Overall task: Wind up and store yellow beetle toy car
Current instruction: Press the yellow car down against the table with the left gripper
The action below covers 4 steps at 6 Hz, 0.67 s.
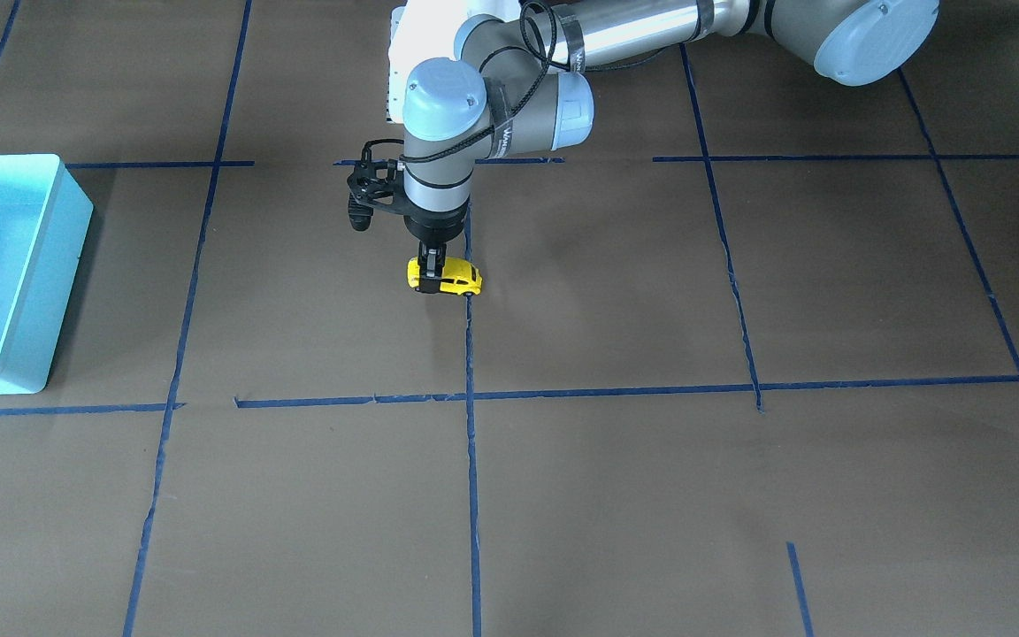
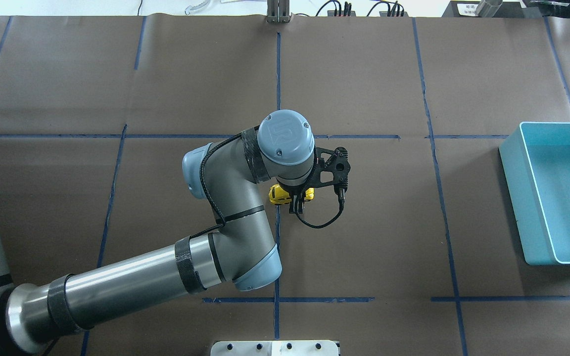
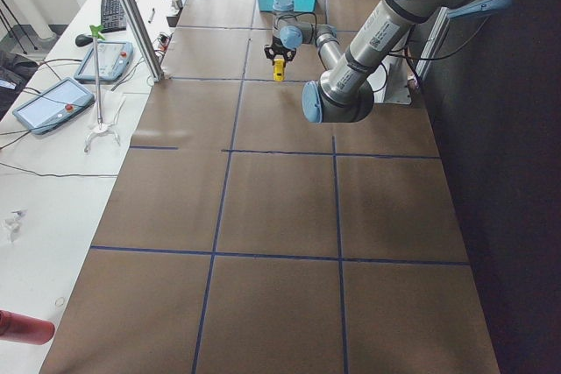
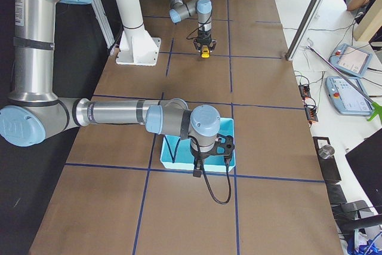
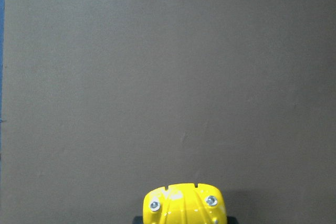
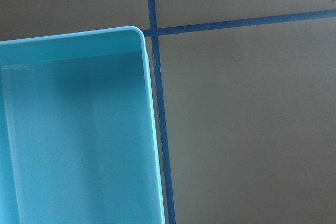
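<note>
Left pincer (image 1: 429,265): clamped across the tiny bright yellow beetle-shaped toy car (image 1: 452,279), fingers pointing down; from overhead the wrist hides most of it.
Car: between the left pincer's fingers, low over the brown paper-covered counter (image 1: 651,495); can't tell if the wheels touch; cut off at the bottom edge of the wrist view.
Right pincer (image 4: 196,168): seen in one side view only, over the light blue plastic bin (image 1: 45,283); open or closed, cannot tell.
Bin: well apart from the left pincer, cropped at the frame edges.

One car (image 1: 456,281). One bin (image 2: 522,188), at three o'clock in the overhead view. Two arms: left arm (image 2: 131,282), right arm (image 4: 113,113). Two grippers: left gripper (image 1: 431,276), right gripper (image 4: 196,170).
</note>
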Tool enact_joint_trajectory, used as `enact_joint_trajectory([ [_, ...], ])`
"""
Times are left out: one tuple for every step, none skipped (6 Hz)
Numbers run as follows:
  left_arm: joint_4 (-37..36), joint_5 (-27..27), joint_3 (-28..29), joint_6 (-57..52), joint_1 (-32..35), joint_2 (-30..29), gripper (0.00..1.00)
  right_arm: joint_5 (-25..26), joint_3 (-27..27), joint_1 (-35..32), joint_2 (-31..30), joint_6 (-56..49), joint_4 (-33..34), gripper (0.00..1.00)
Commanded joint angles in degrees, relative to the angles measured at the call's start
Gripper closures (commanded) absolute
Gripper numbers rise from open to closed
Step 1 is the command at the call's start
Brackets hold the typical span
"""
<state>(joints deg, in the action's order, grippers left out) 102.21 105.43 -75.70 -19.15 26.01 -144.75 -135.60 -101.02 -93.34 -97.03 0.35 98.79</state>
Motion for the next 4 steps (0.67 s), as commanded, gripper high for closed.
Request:
enact_joint_trajectory([
  [2.6,0.0,0.9,0.0,0.0,0.6,0.92,0.0,0.0,0.0,0.0,0.0,0.0,0.0],
  [3.2,0.0,0.9,0.0,0.0,1.0,0.92,-0.1,0.0,0.0,0.0,0.0,0.1,0.0],
  [3.3,0.0,0.8,-0.4,0.0,1.5,0.92,-0.1,0.0,0.0,0.0,-0.1,0.0,0.0],
  [3.5,0.0,0.6,-1.6,0.0,1.9,0.92,-0.1,0.0,0.0,0.0,-0.1,0.0,0.0],
])
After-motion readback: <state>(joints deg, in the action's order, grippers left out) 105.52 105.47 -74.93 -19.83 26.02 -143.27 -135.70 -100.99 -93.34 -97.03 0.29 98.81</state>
